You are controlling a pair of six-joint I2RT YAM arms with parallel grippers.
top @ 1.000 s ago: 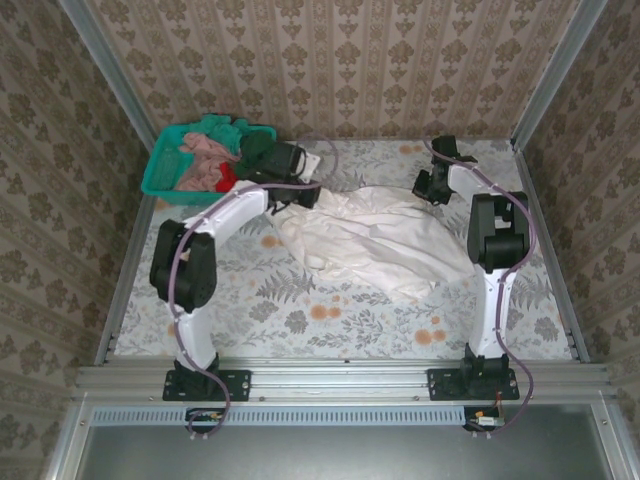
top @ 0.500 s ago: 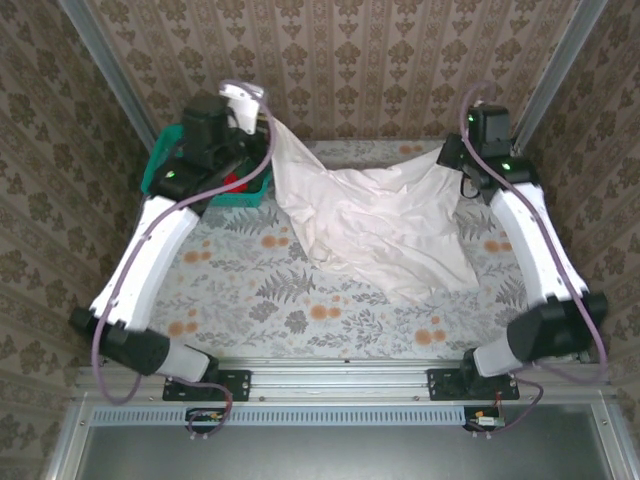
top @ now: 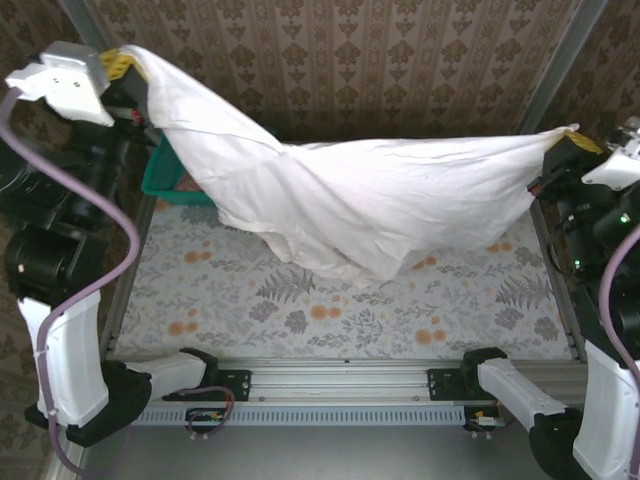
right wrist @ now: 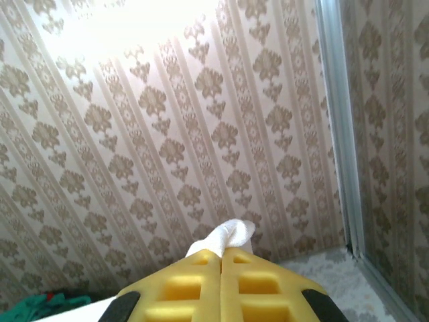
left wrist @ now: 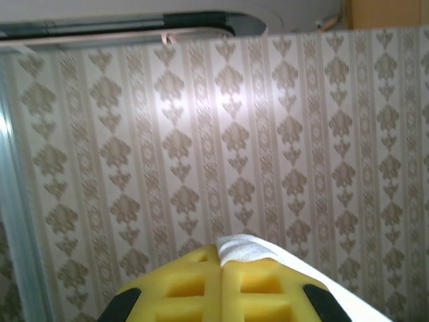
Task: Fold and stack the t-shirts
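Note:
A large white t-shirt [top: 370,190] hangs spread out in the air above the table, stretched between my two raised grippers. My left gripper [top: 125,62] is high at the far left, its yellow pads shut on one corner of the white cloth [left wrist: 247,248]. High at the far right, my right gripper [top: 568,140] has a bunched fold of the same shirt [right wrist: 229,235] pinched between its shut pads. The shirt sags low in the middle; whether it touches the table I cannot tell. Other t-shirts lie in the basket, with a green one [right wrist: 27,308] peeking out.
The teal lattice basket [top: 165,182] stands at the back left corner, mostly hidden behind the hanging shirt. The floral table top [top: 330,310] lies below. Patterned walls and metal frame posts [top: 555,60] close in the back and sides.
Both arms have swung up and outward, lifting the white shirt off the table and stretching it wide between them. Both grippers stayed shut on the cloth.

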